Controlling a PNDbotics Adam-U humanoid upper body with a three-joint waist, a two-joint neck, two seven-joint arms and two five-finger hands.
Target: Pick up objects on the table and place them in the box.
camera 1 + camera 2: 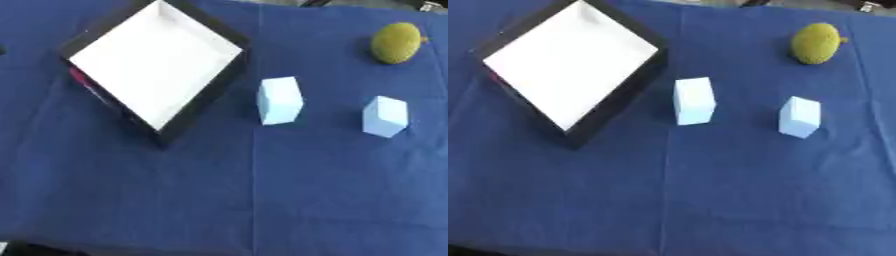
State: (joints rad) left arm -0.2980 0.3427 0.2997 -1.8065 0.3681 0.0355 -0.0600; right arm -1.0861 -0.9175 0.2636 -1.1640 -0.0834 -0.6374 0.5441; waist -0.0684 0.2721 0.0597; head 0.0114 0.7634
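A black box (216, 90) with a white inside sits turned like a diamond at the upper left of the blue cloth; nothing shows inside it. To its right stands a light blue block (280, 100). A second, smaller light blue block (385, 116) stands further right. At the far right lies an olive-green, bumpy, fruit-like object (395, 43). Neither of my hands shows in either view.
A blue cloth (262, 190) covers the table, with a seam running down its middle. A red patch (79, 79) shows at the box's left outer wall. The cloth's front edge lies along the bottom of the view.
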